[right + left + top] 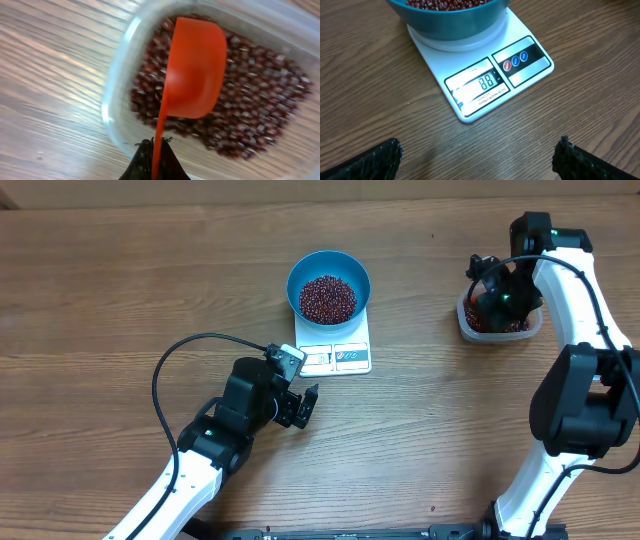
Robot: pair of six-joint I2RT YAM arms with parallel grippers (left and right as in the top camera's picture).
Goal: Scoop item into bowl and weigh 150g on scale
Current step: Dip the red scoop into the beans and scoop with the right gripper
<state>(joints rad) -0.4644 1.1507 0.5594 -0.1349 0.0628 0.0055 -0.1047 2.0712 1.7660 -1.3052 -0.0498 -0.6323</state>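
The blue bowl [329, 283] stands on the white scale [336, 352] at the table's middle, holding a heap of dark red-brown beans [328, 298]. In the left wrist view the bowl [450, 20] fills the top edge and the scale [485, 82] shows its display. My left gripper [301, 402] is open just in front of the scale, nothing between its fingers [375, 161]. At the right, my right gripper [156, 152] is shut on the handle of an orange scoop [192, 70], held over the beans [250, 115] in the clear tub [498, 320].
The clear tub [117, 85] sits at the far right of the wooden table, with the right arm [575, 380] rising beside it. A black cable [175, 365] loops left of the left arm.
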